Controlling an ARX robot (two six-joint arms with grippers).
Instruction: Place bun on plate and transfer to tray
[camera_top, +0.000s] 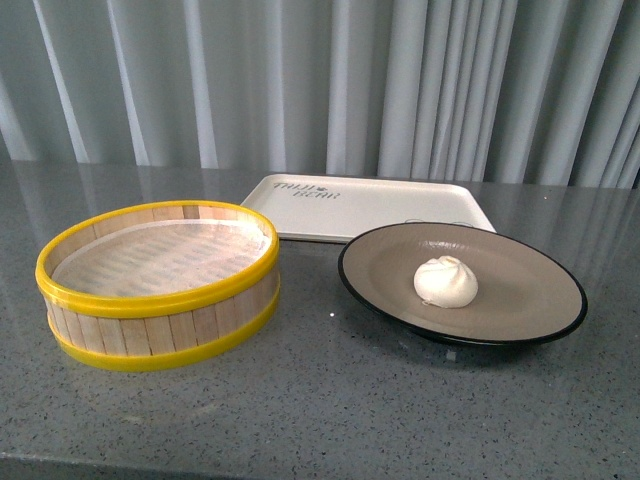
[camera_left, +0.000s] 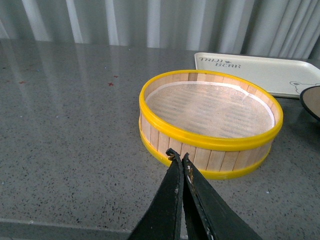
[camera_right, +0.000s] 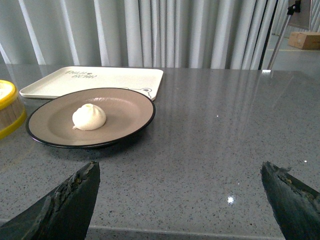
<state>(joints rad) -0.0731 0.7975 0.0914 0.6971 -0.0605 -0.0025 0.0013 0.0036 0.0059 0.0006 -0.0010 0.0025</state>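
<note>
A small white pleated bun (camera_top: 446, 281) (camera_right: 89, 116) rests on the tan plate (camera_top: 520, 290) (camera_right: 125, 107) with the black rim, right of centre on the grey table. Behind the plate lies the cream tray (camera_top: 370, 205) (camera_right: 115, 80) (camera_left: 270, 72) with dark lettering, nothing on it. Neither arm shows in the front view. My left gripper (camera_left: 179, 156) is shut with nothing in it, just short of the steamer basket's wall. My right gripper (camera_right: 180, 170) is open wide over bare table, with the plate and bun some way ahead of it.
A round wooden steamer basket (camera_top: 160, 283) (camera_left: 210, 122) with yellow rims and a paper liner stands left of the plate. A curtain hangs behind the table. A tripod leg (camera_right: 280, 35) and a cardboard box (camera_right: 305, 40) stand beyond the table's far right.
</note>
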